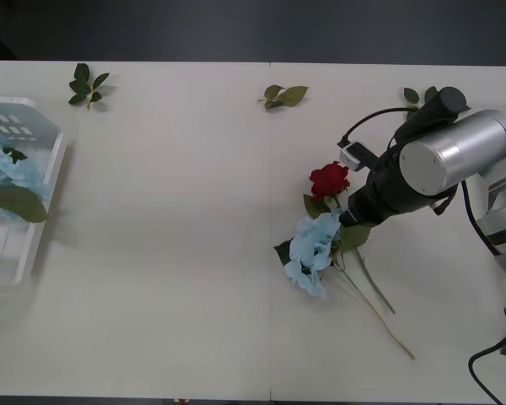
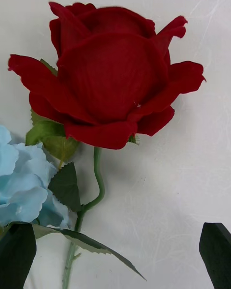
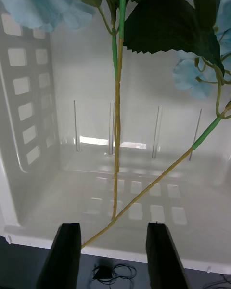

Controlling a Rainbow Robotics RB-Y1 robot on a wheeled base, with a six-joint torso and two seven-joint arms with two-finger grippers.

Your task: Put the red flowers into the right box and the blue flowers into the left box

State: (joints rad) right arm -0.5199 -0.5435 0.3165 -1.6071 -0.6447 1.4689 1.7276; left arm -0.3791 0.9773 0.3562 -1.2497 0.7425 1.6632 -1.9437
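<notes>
Reaching in from the right of the frame, right hand (image 2: 115, 255) hovering wide open, empty, over the rose (image 1: 329, 179) at center right.

A plain lab or test bench is showing here: a bare white table (image 1: 177, 253) is sitting against a dark floor, with a robot arm's cabling (image 1: 489, 354) trailing alongside.

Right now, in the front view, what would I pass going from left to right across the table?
The left box holding blue flowers → a leaf sprig → another leaf sprig → a blue flower lying on the table → the robot's right arm.
</notes>
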